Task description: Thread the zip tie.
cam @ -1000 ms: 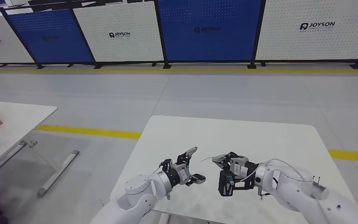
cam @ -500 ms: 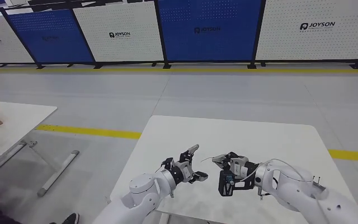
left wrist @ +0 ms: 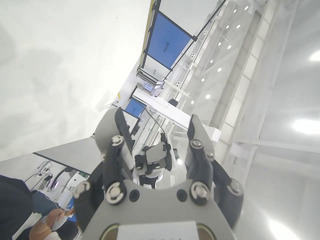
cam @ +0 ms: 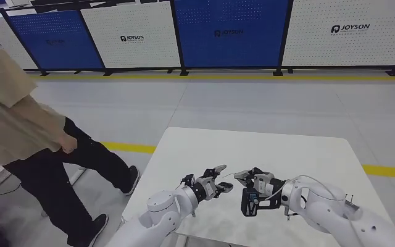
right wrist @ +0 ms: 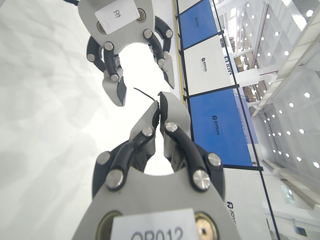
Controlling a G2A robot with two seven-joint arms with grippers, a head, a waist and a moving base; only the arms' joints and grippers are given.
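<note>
The left hand (cam: 225, 176), spread open, has edged closer to the right hand (right wrist: 159, 104), which pinches the zip tie (right wrist: 145, 94) above the white counter (cam: 278, 148).

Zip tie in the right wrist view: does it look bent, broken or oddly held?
Nothing stands out. The zip tie shows a thin tail that juts, slightly curved, from the tips of the shut right pincer toward the open left pincer. No break shows; the rest is hidden in the grip.
</note>
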